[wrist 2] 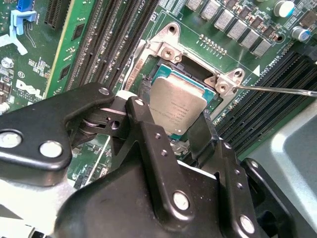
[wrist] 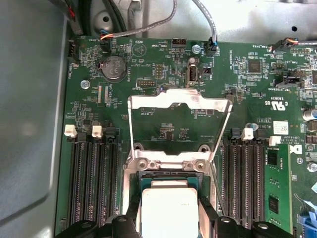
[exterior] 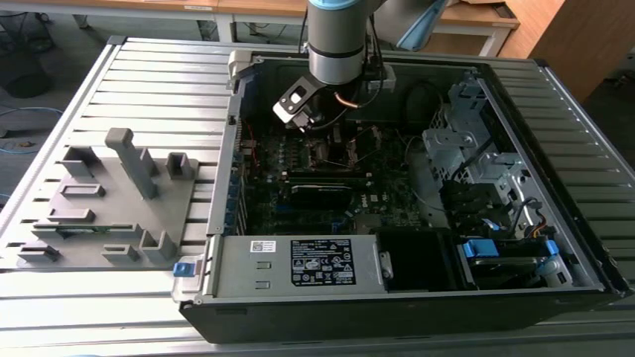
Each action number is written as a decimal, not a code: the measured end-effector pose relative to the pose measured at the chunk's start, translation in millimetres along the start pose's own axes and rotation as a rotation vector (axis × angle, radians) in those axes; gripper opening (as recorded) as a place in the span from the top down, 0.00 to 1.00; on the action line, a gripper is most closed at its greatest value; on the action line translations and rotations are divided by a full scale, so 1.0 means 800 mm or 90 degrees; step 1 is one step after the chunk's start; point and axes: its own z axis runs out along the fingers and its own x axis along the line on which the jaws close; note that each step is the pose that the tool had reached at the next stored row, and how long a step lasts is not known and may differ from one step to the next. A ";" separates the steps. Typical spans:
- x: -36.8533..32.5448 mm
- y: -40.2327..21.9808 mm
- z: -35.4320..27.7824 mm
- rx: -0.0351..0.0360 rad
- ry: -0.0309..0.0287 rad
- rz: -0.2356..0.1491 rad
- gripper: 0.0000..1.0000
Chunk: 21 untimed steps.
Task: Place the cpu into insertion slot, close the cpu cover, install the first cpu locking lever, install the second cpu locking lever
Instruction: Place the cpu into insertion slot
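A slatted metal surface (exterior: 149,74) is shown. A grey parts fixture (exterior: 109,201) is set at the exterior view's left. To its right, an open computer case (exterior: 397,297) is entered from above by the arm. In both wrist views the cpu (wrist 2: 178,96) is gripped by the part-open end effector (wrist 2: 169,113) over the insertion slot (wrist: 168,174), seemingly not yet seated. The cpu cover (wrist: 178,98) is stood open, so the slot is left clear.

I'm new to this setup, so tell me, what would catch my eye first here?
The black gripper clamps the square grey-metal cpu over the silver-rimmed insertion slot on the green motherboard. At the slot's far edge, the thin silvery window-frame cpu cover stands flipped open.
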 end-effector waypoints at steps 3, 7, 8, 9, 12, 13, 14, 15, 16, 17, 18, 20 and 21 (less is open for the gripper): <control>0.0000 0.0000 0.0000 0.0001 0.0000 0.000 0.46; -0.0001 -0.0001 0.0003 0.0001 -0.0002 0.001 0.46; -0.0001 -0.0002 0.0003 0.0001 -0.0003 0.002 0.46; 0.0000 -0.0004 0.0004 0.0001 -0.0004 0.004 0.46; 0.0000 -0.0010 0.0004 0.0002 -0.0008 0.009 0.46; 0.0000 -0.0012 0.0004 0.0002 -0.0008 0.009 0.46; 0.0000 -0.0012 0.0004 0.0002 -0.0008 0.009 0.46; 0.0000 -0.0012 0.0004 0.0002 -0.0008 0.009 0.46; 0.0000 -0.0012 0.0004 0.0002 -0.0008 0.009 0.46; 0.0000 -0.0010 0.0004 0.0002 -0.0007 0.009 0.46; -0.0001 -0.0007 0.0004 0.0003 -0.0007 0.010 0.46; 0.0000 -0.0006 0.0004 0.0002 -0.0008 0.010 0.46; 0.0000 -0.0005 0.0004 0.0002 -0.0008 0.010 0.46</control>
